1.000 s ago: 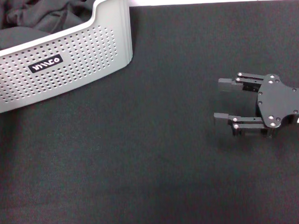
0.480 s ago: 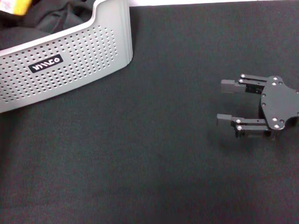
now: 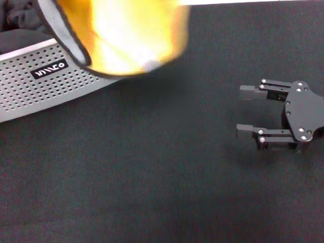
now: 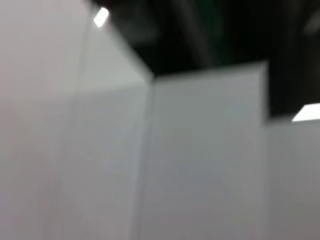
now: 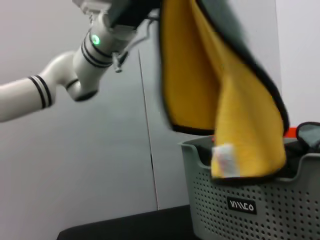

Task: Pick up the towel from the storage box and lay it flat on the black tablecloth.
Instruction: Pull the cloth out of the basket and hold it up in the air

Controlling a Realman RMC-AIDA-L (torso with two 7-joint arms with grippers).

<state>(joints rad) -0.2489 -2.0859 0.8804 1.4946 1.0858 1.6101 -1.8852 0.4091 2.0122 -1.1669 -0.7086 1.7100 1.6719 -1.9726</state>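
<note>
Operator, you had the black tablecloth [image 3: 170, 180] bare of any towel; laying flat remained. The storage box [image 3: 21, 90] sat at its far left. The towel [image 5: 220, 95] hung above the box, lifted out, clamped by the left gripper [image 5: 131, 11]. The right gripper [image 3: 247, 110] rested idle, fingers apart.

towel [image 5: 220, 100] above storage box [image 5: 260, 205] — seemingly clear

The towel [image 5: 220, 100] hangs from the left arm [image 5: 65, 75], folded, yellow side out. Its lower edge is in front of the storage box [image 5: 250, 205] rim.
</note>
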